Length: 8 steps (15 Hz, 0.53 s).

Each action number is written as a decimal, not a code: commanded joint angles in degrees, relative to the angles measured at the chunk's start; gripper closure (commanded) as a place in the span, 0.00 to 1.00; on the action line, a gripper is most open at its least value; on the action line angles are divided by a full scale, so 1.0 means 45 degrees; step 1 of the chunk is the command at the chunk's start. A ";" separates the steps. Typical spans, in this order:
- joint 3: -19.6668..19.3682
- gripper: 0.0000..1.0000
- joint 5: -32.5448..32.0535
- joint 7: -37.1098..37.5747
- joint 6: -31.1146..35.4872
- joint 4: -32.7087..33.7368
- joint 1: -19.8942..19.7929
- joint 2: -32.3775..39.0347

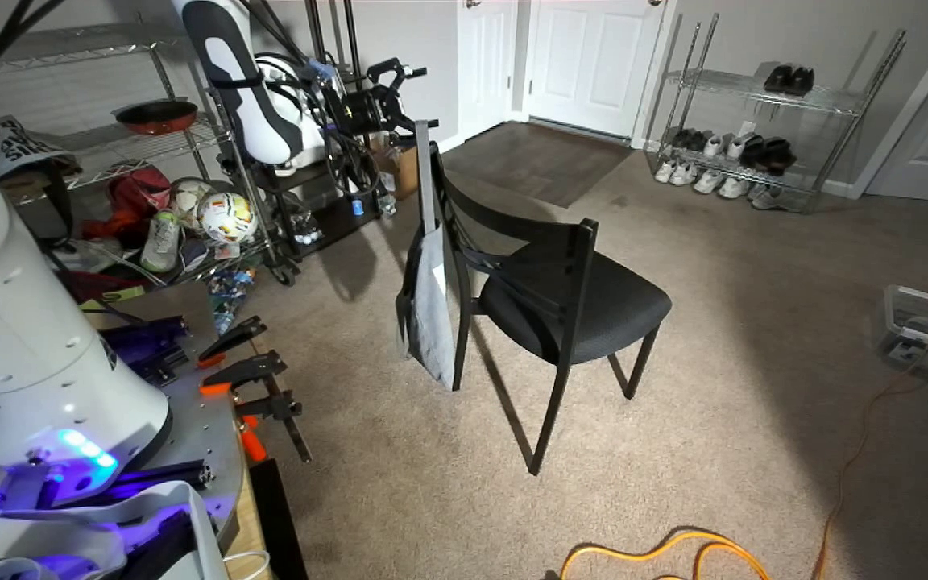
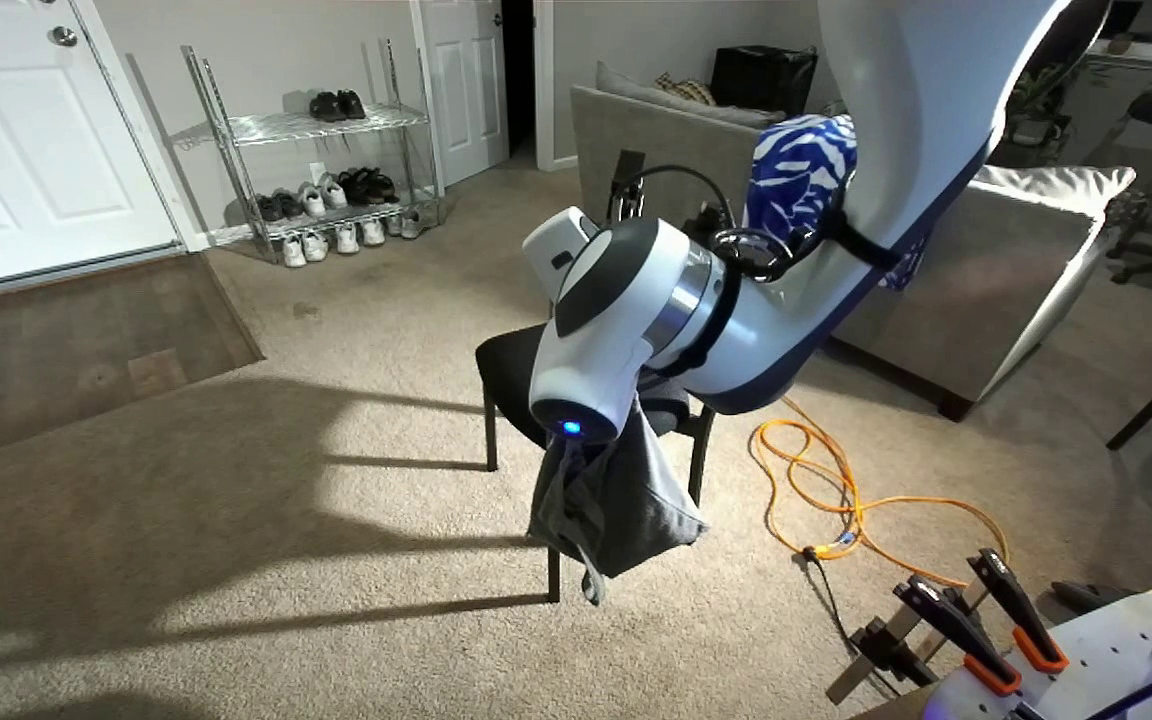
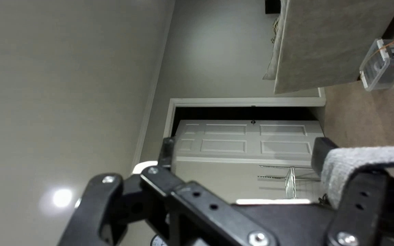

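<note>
The jaws stand wide, the strap (image 3: 371, 154) looped over 1 finger (image 3: 320, 152). In an exterior view, the bag (image 1: 434, 314) hangs centre-left, beside the chair (image 1: 617, 298); contact cannot be told. Lifting looks done; the strap is not yet off the finger.

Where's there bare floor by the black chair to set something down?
The carpet between the chair and the shoe rack looks bare. It's crowded beside the backrest, where the grey bag hangs by its strap from the open gripper, and near the orange cord.
</note>
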 commanded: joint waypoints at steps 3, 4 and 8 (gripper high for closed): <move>-0.0115 0.00 -0.0755 -0.0383 0.1045 -0.0089 -0.0382 -0.0689; -0.0127 0.00 -0.0859 -0.0387 0.1192 -0.0106 -0.0425 -0.0728; -0.0105 0.00 -0.0746 -0.0043 0.1285 0.0282 -0.0398 -0.0229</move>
